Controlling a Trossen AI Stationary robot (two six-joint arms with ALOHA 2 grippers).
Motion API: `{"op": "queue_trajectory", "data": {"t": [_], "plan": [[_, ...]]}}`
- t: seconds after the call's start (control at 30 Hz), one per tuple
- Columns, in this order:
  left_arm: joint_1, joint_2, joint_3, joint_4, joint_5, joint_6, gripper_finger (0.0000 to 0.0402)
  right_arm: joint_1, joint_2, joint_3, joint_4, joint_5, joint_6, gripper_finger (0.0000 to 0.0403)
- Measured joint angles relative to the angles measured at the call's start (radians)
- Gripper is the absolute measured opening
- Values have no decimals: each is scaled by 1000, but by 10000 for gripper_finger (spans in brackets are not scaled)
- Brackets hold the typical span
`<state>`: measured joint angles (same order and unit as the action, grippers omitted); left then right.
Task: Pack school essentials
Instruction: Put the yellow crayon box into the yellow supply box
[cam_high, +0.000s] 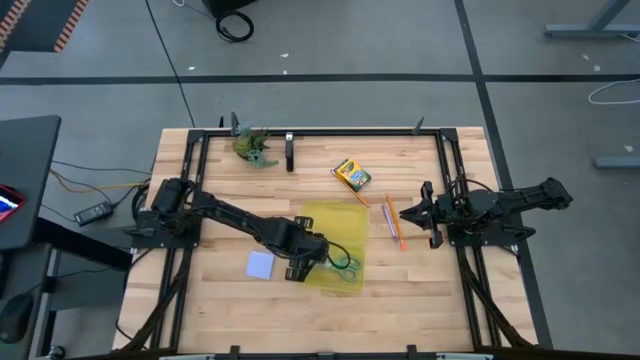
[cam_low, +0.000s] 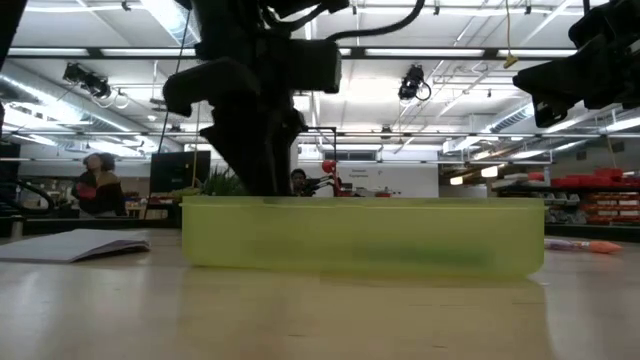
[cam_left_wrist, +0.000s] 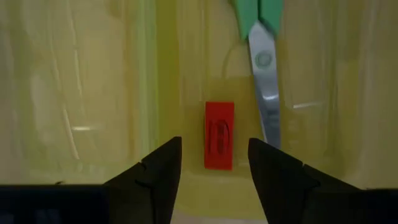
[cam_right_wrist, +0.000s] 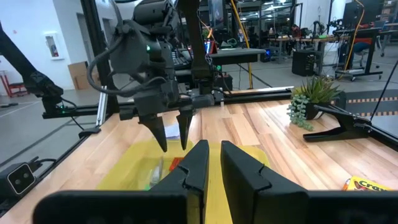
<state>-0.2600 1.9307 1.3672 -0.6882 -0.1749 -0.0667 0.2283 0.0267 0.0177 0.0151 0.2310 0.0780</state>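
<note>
From above, the left end effector reaches over the near left part of the translucent yellow case in the middle of the wooden counter. The green-handled scissors lie inside the case at its near end. The pale blue note pad rests on the counter just left of the case. The yellow-green crayon box lies beyond the case, and the orange pencil and purple pen lie side by side to its right. The right end effector waits just right of the pencil, and a leafy green clump sits at the far left rail.

At counter height, the case fills the middle, with the left arm coming down behind its left end and the note pad lying flat to the left.

The left wrist camera shows its fingers spread apart and released, the red eraser lying on the case floor between them, ungripped, beside the scissors' blade.

The right wrist camera shows its own fingers drawn near together, holding nothing; the crayon box corner reads "Cra".
</note>
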Motion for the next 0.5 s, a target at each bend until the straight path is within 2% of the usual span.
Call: {"op": "queue_trajectory", "data": {"t": [0.27, 0.5], "plan": [[52, -56, 3, -21, -3, 84, 190, 0, 4, 0, 1, 0, 0, 51], [163, -65, 1, 12, 40, 271, 184, 0, 6, 0, 0, 0, 0, 51]]}}
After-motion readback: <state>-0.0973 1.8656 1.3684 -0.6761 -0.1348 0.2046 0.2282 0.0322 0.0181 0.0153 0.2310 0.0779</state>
